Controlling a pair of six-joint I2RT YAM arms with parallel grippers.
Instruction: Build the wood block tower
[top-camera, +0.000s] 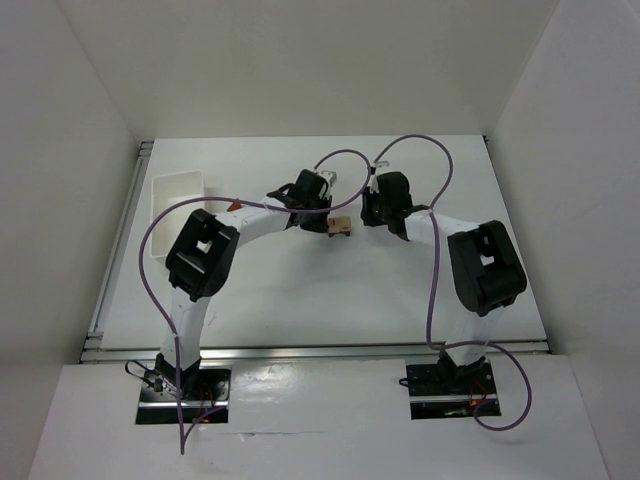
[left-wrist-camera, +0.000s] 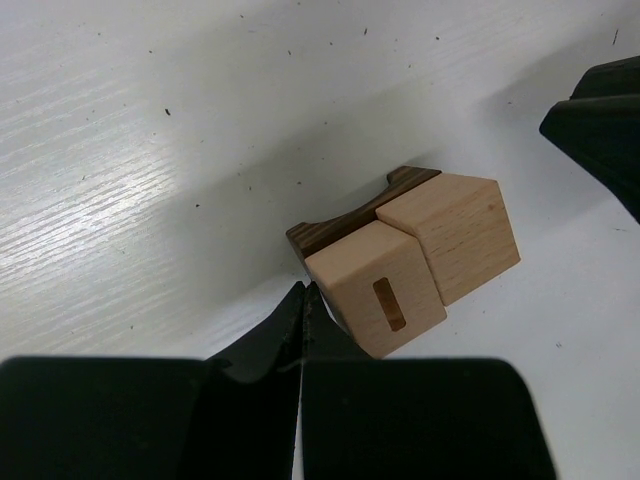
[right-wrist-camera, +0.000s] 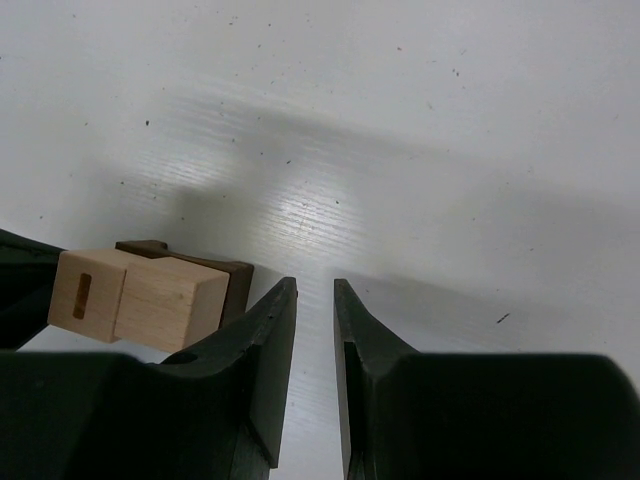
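Observation:
Two light tan cubes (left-wrist-camera: 378, 300) (left-wrist-camera: 450, 235) sit side by side on a dark brown arch piece (left-wrist-camera: 345, 222) on the white table. From above they show as a small stack (top-camera: 340, 227) between the two arms. My left gripper (left-wrist-camera: 303, 292) is shut and empty, its tip just beside the slotted cube. My right gripper (right-wrist-camera: 315, 287) is empty with its jaws a narrow gap apart, just right of the arch (right-wrist-camera: 238, 277) and cubes (right-wrist-camera: 160, 298). A small orange-red piece (top-camera: 233, 206) lies by the left arm, partly hidden.
A white rectangular tray (top-camera: 175, 203) stands at the back left of the table. White walls close in the table on three sides. A metal rail runs along the near edge (top-camera: 320, 350). Purple cables loop over both arms.

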